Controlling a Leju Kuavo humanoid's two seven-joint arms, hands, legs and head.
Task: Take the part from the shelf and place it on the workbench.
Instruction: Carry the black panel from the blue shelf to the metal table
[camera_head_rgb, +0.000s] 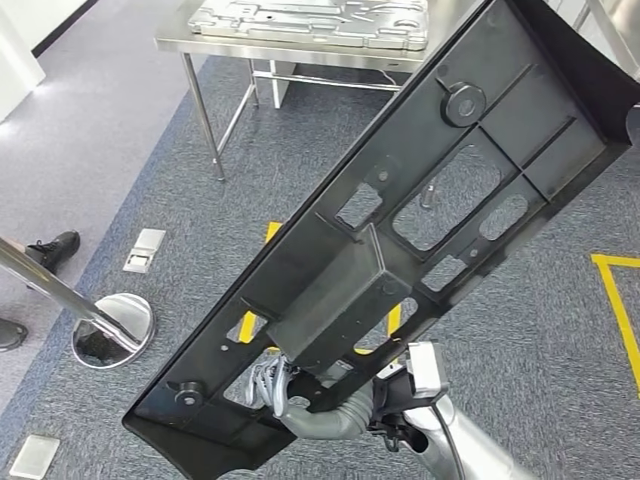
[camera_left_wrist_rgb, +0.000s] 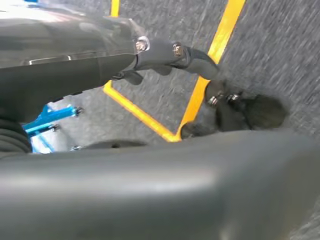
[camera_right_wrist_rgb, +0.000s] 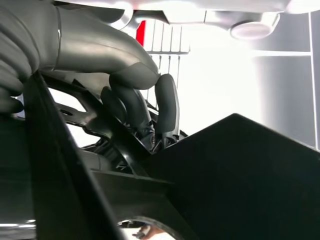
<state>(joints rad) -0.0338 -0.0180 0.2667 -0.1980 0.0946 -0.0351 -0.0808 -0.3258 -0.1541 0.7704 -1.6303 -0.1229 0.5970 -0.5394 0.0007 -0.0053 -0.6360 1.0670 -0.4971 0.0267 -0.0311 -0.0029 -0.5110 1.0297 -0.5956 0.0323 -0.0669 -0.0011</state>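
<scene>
A long black plastic part (camera_head_rgb: 392, 230) with cut-outs and a raised box section slants across the head view from lower left to upper right. My right hand (camera_head_rgb: 290, 395) grips it from below near its lower end, with the fingers (camera_right_wrist_rgb: 141, 102) curled through an opening in the part (camera_right_wrist_rgb: 241, 175). The steel workbench (camera_head_rgb: 226, 45) stands ahead at the top of the head view. My left hand (camera_left_wrist_rgb: 177, 55) hangs over the carpet with its fingers apart, holding nothing.
A grey pressed metal panel (camera_head_rgb: 302, 15) lies on the workbench. A chrome post with a round base (camera_head_rgb: 113, 330) stands at the left, with a person's shoe (camera_head_rgb: 53, 248) beside it. Floor boxes (camera_head_rgb: 143, 250) and yellow tape lines (camera_head_rgb: 615, 300) mark the carpet.
</scene>
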